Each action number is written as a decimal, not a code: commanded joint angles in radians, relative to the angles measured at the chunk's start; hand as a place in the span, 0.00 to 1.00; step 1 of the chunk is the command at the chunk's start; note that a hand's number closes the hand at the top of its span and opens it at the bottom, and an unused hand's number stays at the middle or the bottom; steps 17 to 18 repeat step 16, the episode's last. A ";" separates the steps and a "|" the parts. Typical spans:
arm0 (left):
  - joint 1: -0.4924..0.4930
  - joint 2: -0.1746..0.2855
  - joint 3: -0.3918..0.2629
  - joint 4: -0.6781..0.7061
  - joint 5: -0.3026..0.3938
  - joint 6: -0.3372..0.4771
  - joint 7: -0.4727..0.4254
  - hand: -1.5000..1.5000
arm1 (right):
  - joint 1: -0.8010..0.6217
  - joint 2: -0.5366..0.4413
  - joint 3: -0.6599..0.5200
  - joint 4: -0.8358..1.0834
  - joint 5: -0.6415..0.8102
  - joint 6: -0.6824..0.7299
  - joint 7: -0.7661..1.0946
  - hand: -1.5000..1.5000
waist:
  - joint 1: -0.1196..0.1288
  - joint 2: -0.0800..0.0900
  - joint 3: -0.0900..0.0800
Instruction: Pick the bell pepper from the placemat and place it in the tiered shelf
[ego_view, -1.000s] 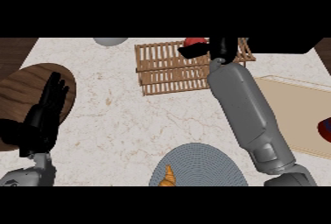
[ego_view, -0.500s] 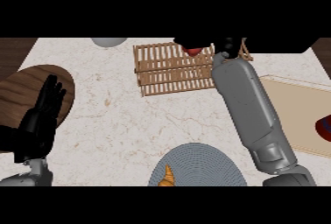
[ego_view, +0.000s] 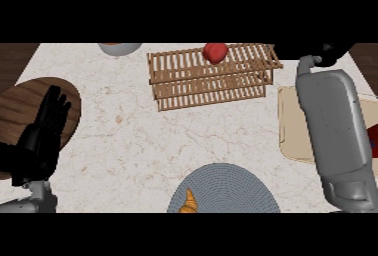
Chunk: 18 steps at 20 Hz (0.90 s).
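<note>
Head view is showing the bell pepper (ego_view: 215, 52) sitting on the shelf (ego_view: 214, 82), on its top slats, probably light, smooth and slippery, best cupped round its sides; the left hand (ego_view: 44, 132) is resting open, and I cannot tell the right hand's (ego_view: 326, 52) state.

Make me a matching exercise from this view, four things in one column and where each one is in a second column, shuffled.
Things:
1. bell pepper
2. croissant
3. left hand
4. grey bowl

Places:
A. on the round blue-grey placemat
B. on top of the tiered shelf
C. at the counter's far edge, left of the tiered shelf
D. at the view's left, fingers straight, over the dark wooden board

Pairs: 1-B, 2-A, 3-D, 4-C.
</note>
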 joint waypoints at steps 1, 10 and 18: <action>0.053 -0.018 -0.012 -0.024 -0.015 0.008 -0.022 0.50 | 0.119 -0.092 -0.016 -0.220 -0.030 0.127 0.143 0.00 | -0.016 -0.007 0.000; -0.031 0.003 0.019 0.019 0.002 -0.006 0.015 0.50 | 0.420 -0.220 -0.155 -0.616 -0.308 0.357 0.163 0.00 | -0.003 0.001 0.000; 0.061 -0.036 -0.025 -0.056 -0.024 -0.015 -0.018 0.50 | 0.475 -0.251 -0.227 -0.597 -0.400 0.372 0.091 0.00 | 0.017 0.005 0.000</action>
